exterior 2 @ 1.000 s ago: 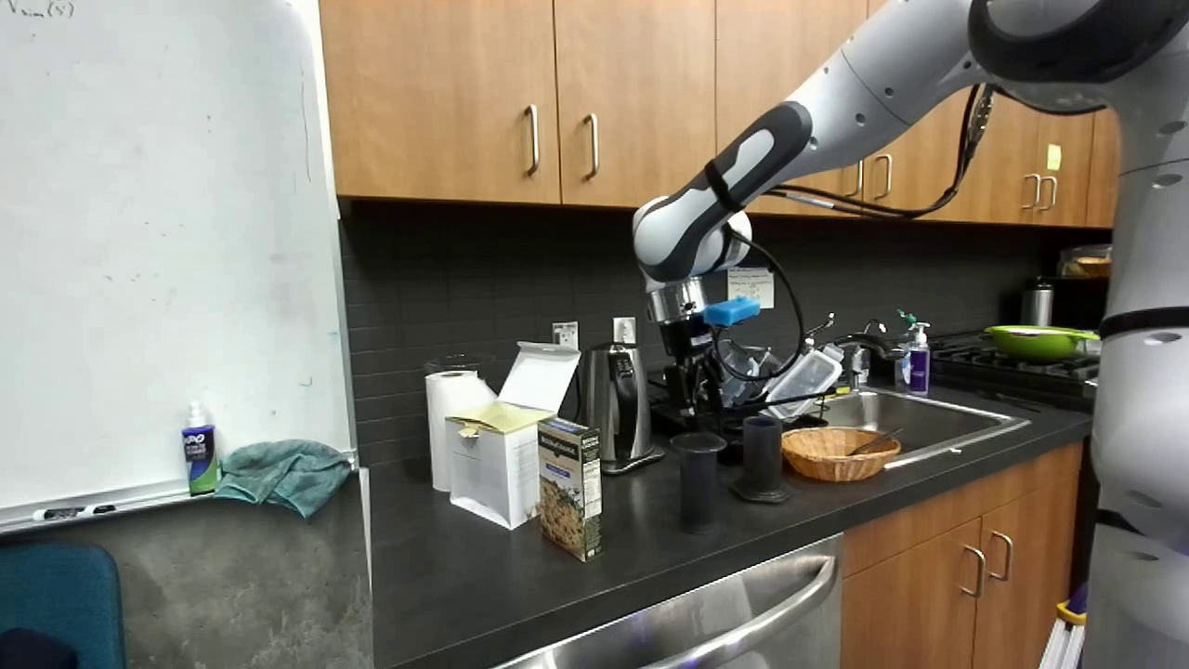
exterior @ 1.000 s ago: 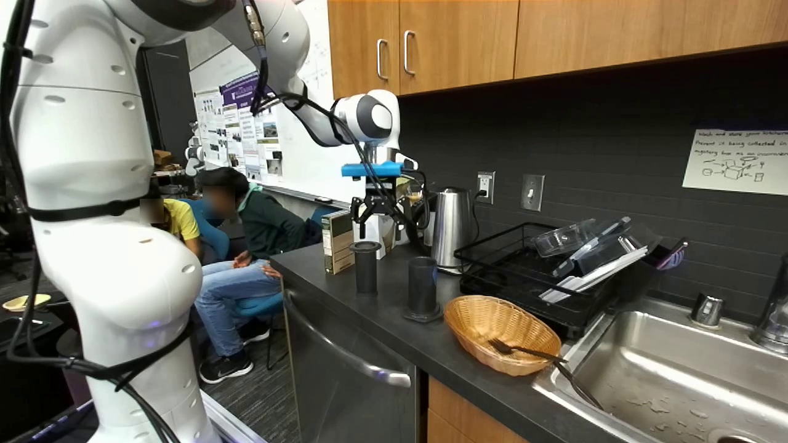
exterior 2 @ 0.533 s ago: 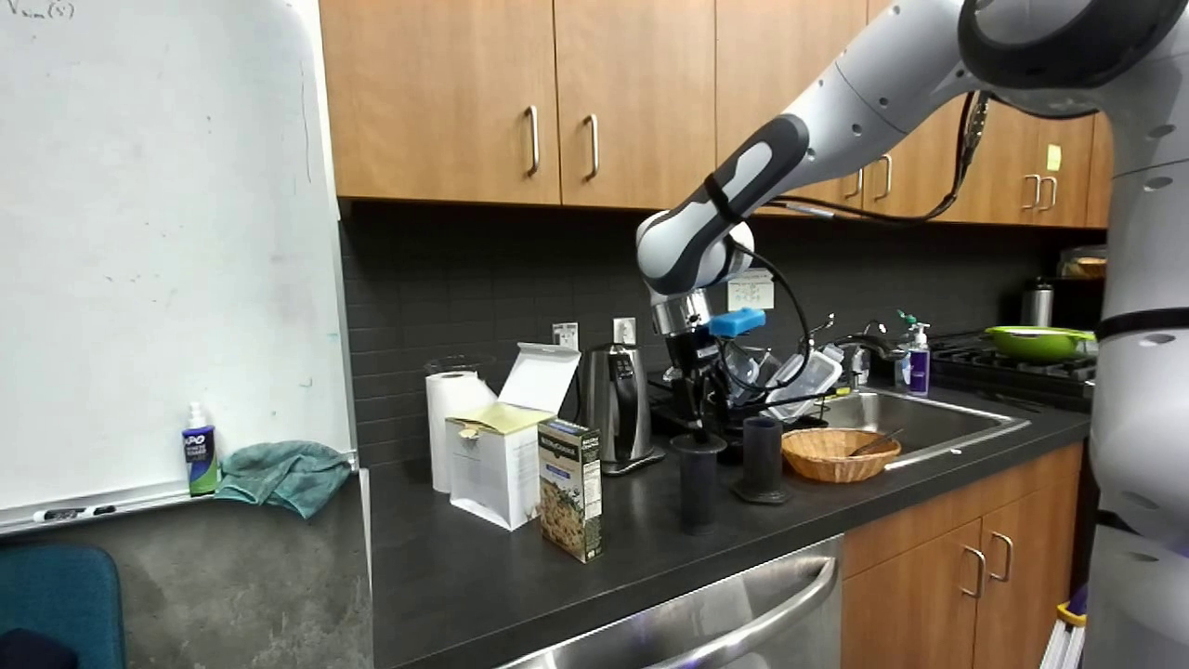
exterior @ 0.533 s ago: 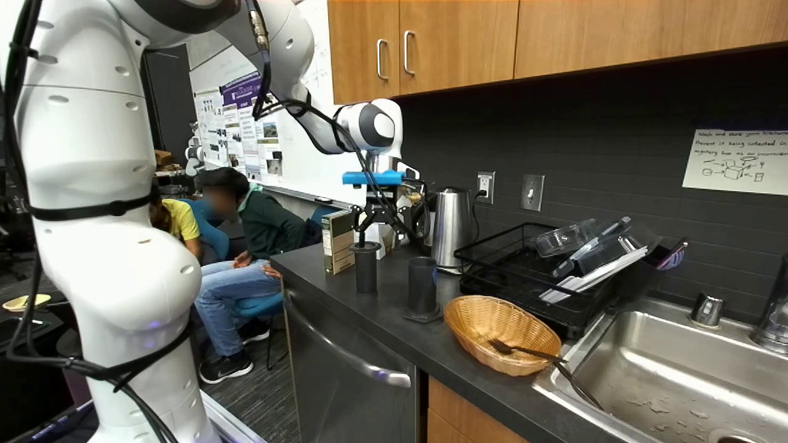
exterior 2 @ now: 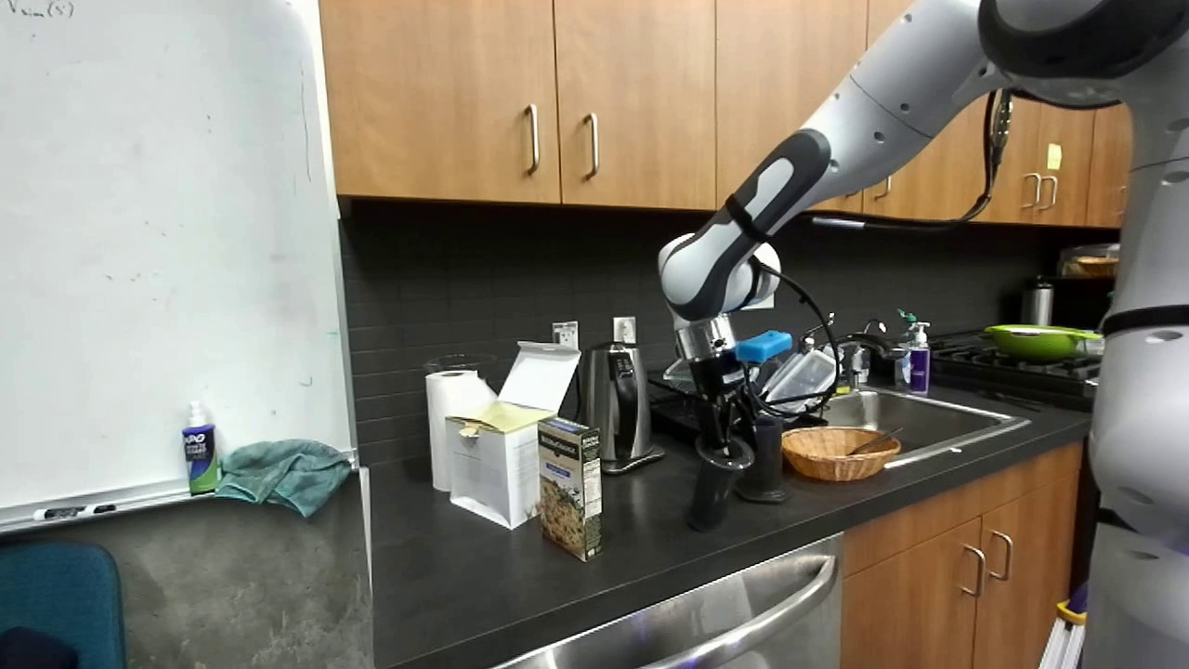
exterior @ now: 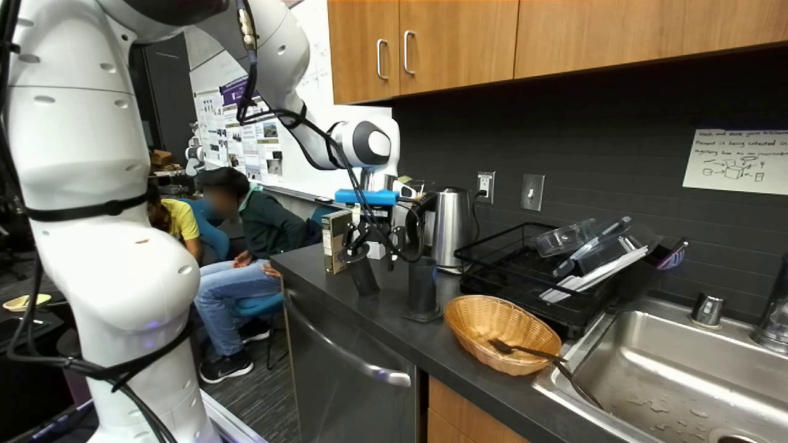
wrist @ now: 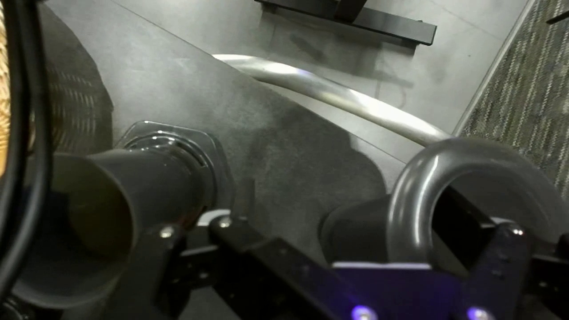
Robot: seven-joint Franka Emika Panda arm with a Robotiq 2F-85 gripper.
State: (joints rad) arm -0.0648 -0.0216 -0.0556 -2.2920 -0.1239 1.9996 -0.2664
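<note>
Pincer [exterior: 372, 257] spread wide, one finger apparently inside the dark tube [exterior: 362, 275], leaning near the tabletop's [exterior: 335, 292] front edge: likely a tilting step, next calling for slow control.

1. In an exterior view, between 4 and 5 o'clock from the middle, sits a tan oval wicker basket [exterior: 480, 320]. A dark fork [exterior: 503, 347] lies partly in it.
2. At 1 o'clock from the basket is a black wire dish rack [exterior: 498, 280] with clear plastic tubs [exterior: 565, 239].
3. At 9 o'clock sit a person in a yellow top [exterior: 183, 220] and a person in dark green [exterior: 274, 223].
4. In an exterior view, near the middle, stands a shiny silver metal kettle [exterior 2: 608, 404]. At its 8 o'clock is an open white card box [exterior 2: 483, 478].
5. At 3 o'clock is a bright green frying pan [exterior 2: 1031, 346] on the black stove [exterior 2: 966, 358].
6. Brown wooden cupboards [exterior 2: 636, 102] hang at 12 o'clock.
</note>
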